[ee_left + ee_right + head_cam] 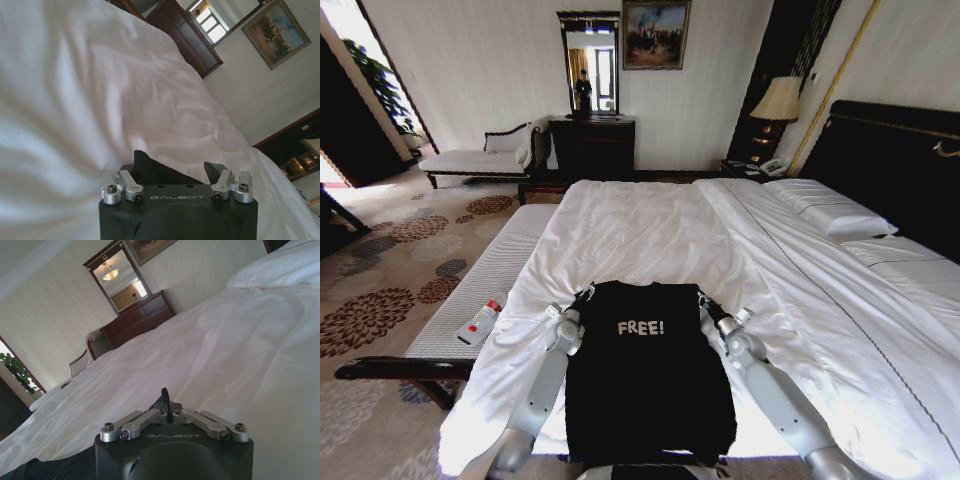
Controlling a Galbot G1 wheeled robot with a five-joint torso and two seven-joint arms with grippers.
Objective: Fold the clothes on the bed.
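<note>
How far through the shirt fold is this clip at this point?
Early to midway. Done: the black T-shirt lies flat on the bed as a narrow rectangle, no sleeves sticking out, lettering up. In hand: the left gripper and right gripper sit at its two far corners; the left is open with black cloth between its fingers, the right is closed. Left: the lengthwise fold, since the shirt is still full length.

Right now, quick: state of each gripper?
Left gripper: open, at the black T-shirt's top corner.
Right gripper: shut, holding nothing visible.
</note>
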